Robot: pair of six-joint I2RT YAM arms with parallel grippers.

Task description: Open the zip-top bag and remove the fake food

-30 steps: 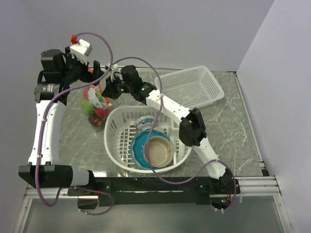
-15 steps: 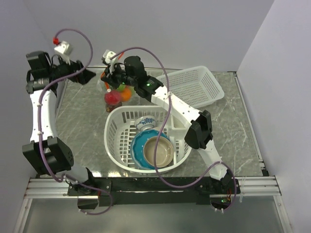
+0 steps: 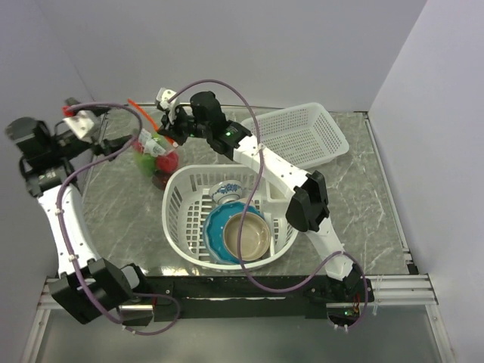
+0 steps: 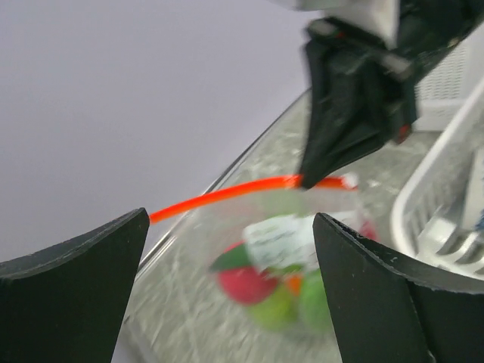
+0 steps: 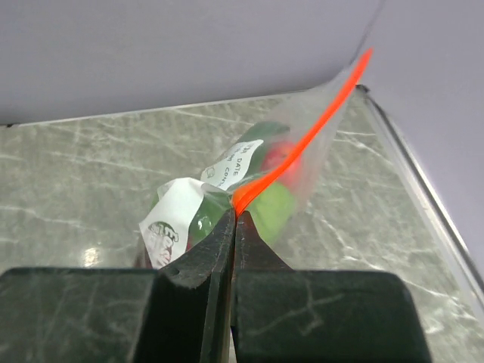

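Right hand: fingers pressed tight together, pinching the red-orange zip strip of the zip-top bag partway along its length.
Left hand: fingers spread wide with nothing between them. It points at the bag from the far-left side and stands apart from it.
Zip-top bag: hangs from the right hand's pinch over the far-left part of the desk, just beyond the round white basket. Its lower end is low over the marble, but no view shows whether it touches.
Zip strip: runs out from the pinch in a loose arc, up and away toward the wall. Whether the seal is parted cannot be told.
Fake food: inside the bag, bunched at the bottom. Red and green pieces show through the clear plastic, with a touch of orange in the left wrist view.
Paper label: white with printed text, seen through the plastic among the food.
Round white basket: in the middle of the desk, holding stacked ceramic bowls, a tan one resting in a blue one.
Mesh tray: white, at the far right of the desk, well apart from the bag.
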